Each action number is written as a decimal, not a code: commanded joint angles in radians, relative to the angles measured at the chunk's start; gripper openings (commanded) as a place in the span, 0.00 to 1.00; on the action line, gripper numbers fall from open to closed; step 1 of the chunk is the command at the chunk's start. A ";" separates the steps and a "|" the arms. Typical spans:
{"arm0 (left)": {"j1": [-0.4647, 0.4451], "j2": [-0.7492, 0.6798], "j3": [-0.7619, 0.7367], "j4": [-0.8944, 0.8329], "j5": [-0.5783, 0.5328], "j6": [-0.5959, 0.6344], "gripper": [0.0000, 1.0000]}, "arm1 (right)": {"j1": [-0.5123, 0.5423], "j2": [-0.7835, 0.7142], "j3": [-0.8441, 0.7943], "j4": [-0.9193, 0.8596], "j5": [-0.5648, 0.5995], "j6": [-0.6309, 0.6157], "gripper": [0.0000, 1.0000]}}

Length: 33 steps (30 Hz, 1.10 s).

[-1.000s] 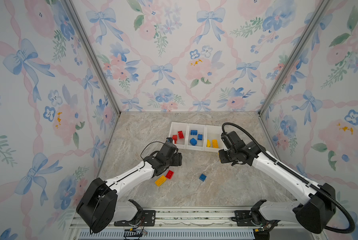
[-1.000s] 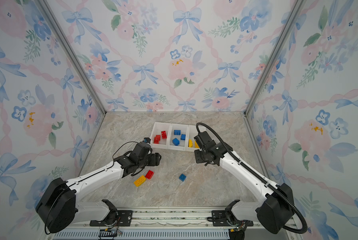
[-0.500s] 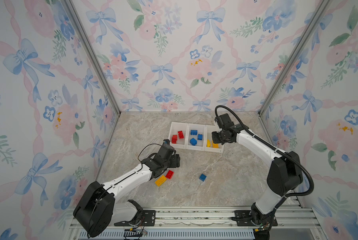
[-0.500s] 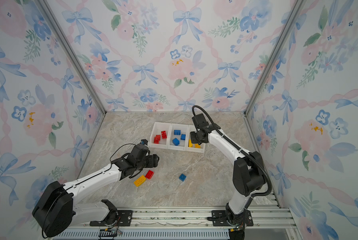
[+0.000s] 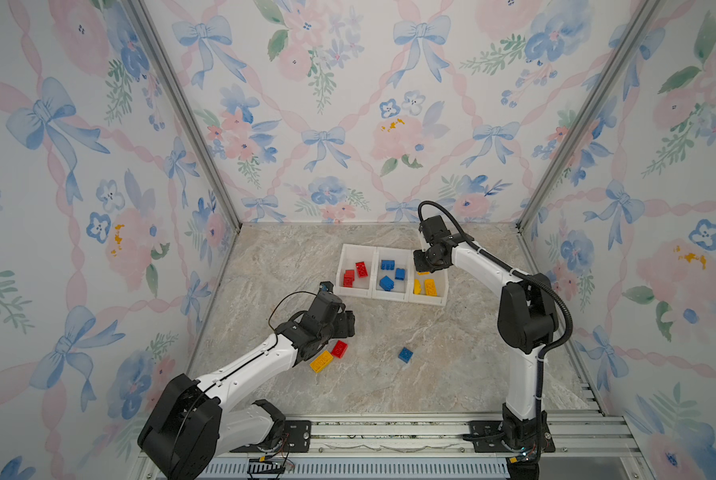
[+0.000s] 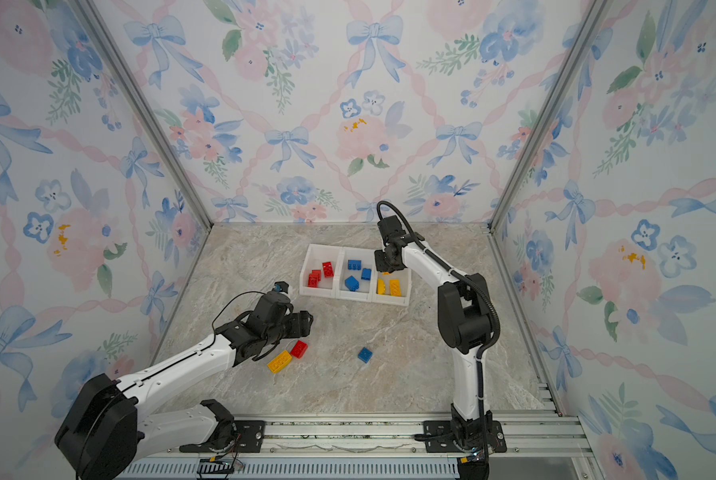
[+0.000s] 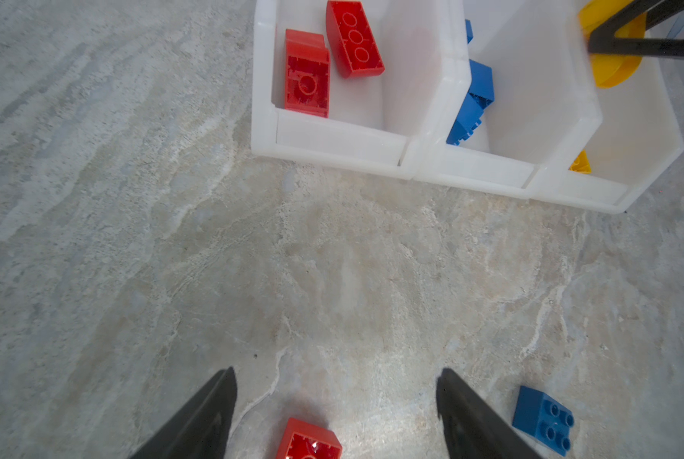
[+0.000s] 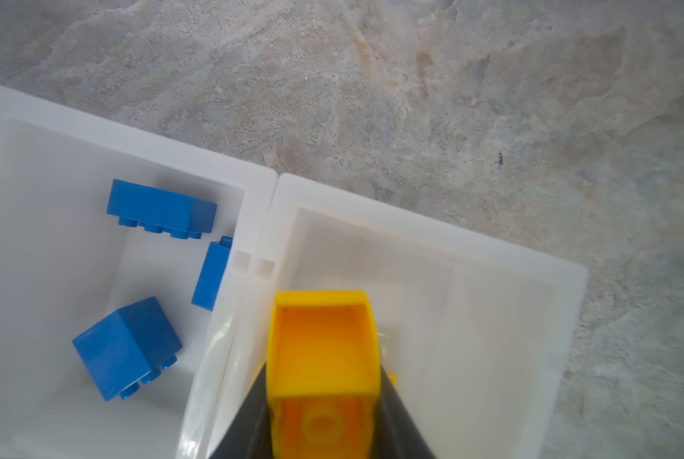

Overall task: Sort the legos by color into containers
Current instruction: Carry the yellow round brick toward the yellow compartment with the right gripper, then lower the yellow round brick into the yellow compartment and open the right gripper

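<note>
Right wrist view: right gripper (image 8: pixel 324 369) is clamped on a yellow brick (image 8: pixel 322 337), hollow underside facing the cam, hanging over the yellow bin (image 8: pixel 431 238), the end one of three joined white containers (image 5: pixel 389 297). Brick is inside that bin's outline but close to the wall shared w/ the blue bin (image 8: pixel 54 151). So the drop is straight down; I'd nudge it off that wall first, prob not vital. Both top views show two yellow bricks lying in there, three blue next door, some red in the red bin (image 5: pixel 354 291).

Left gripper (image 7: pixel 337 371) has jaws wide apart, nothing btw them, low over the surface (image 7: pixel 133 238). Loose red brick (image 7: pixel 310 439) lies just back of the fingertips, roughly centred btw them. Long yellow brick (image 5: pixel 321 360) is just beside it, long axis angled toward the red one. Loose blue brick (image 5: pixel 405 354) is well apart, out mid-surface. Left arm is nearer all three, so red looks like its next pick
</note>
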 commanded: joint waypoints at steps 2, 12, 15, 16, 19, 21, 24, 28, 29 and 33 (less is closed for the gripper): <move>0.009 -0.031 -0.018 -0.004 -0.015 -0.024 0.82 | -0.016 0.049 0.064 -0.036 0.001 -0.024 0.25; 0.009 -0.046 -0.026 -0.004 -0.013 -0.034 0.83 | -0.018 0.037 0.046 -0.029 -0.012 -0.011 0.48; 0.009 -0.050 -0.028 -0.004 -0.013 -0.035 0.83 | -0.017 0.003 0.020 -0.021 -0.015 -0.004 0.49; 0.009 -0.050 -0.030 -0.004 -0.014 -0.035 0.83 | -0.016 -0.009 0.007 -0.016 -0.015 -0.003 0.49; 0.010 -0.054 -0.032 -0.004 -0.012 -0.035 0.83 | -0.014 -0.052 -0.032 -0.006 -0.017 0.004 0.50; 0.009 -0.054 -0.033 -0.005 -0.010 -0.035 0.83 | -0.011 -0.086 -0.063 0.000 -0.020 0.009 0.52; 0.010 -0.051 -0.034 -0.004 0.003 -0.033 0.83 | -0.005 -0.134 -0.110 0.005 -0.022 0.017 0.56; 0.010 -0.051 -0.035 -0.005 0.016 -0.030 0.83 | 0.015 -0.201 -0.179 0.007 -0.024 0.030 0.59; 0.010 -0.052 -0.038 -0.005 0.018 -0.028 0.83 | 0.021 -0.221 -0.199 0.008 -0.024 0.037 0.61; 0.010 -0.051 -0.044 -0.006 0.027 -0.022 0.83 | 0.049 -0.294 -0.264 0.005 -0.029 0.057 0.67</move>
